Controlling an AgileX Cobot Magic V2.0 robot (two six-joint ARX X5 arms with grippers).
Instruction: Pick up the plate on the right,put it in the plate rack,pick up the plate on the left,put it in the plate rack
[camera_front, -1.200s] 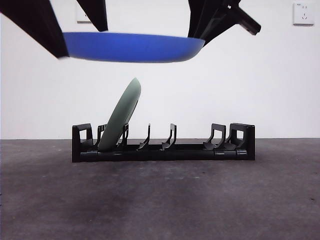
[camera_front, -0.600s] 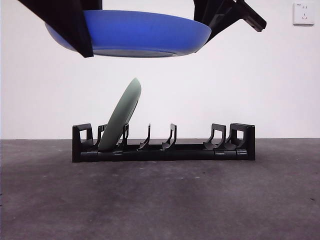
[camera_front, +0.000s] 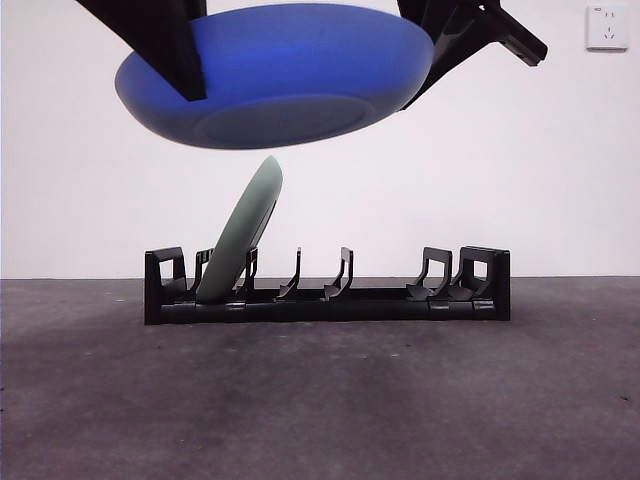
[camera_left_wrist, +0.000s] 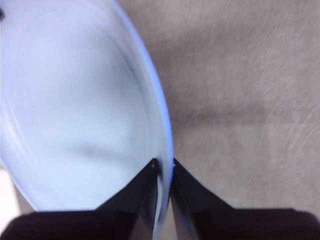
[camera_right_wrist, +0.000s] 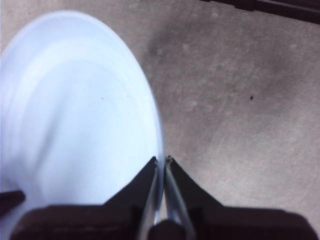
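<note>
Now clamped on the blue plate (camera_front: 275, 80) from both sides: left gripper (camera_left_wrist: 162, 166) pinched over the rim, jaws nearly meeting around the thin edge; right gripper (camera_right_wrist: 162, 161) likewise nipped onto the rim at another spot. Seen in both wrist views as a pale, washed-out disc against the grey bench (camera_right_wrist: 240, 115). Held high in the front view, near the top of the frame, well clear of everything below, with dark arm parts at both upper corners. Tilted, underside and foot ring turned toward the front camera.

Directly beneath: the plate rack (camera_front: 327, 290), long and low on the bench, prongs upright. Already seated in it, at the front view's left end, a pale green plate (camera_front: 243, 228), leaning between prongs. Free slots left toward the middle and the other end.

Progress, as a judgement: first half done, green plate racked. Second half partly done, blue plate lifted but not yet slotted. Left to do: finish tipping it on edge, line it up over a free slot, lower it, release.

Against the earlier frames: a second ago nearly flat and seen edge-on; half a second ago slightly tipped; now markedly more tilted, with much more underside showing. Rack and green plate unchanged.
</note>
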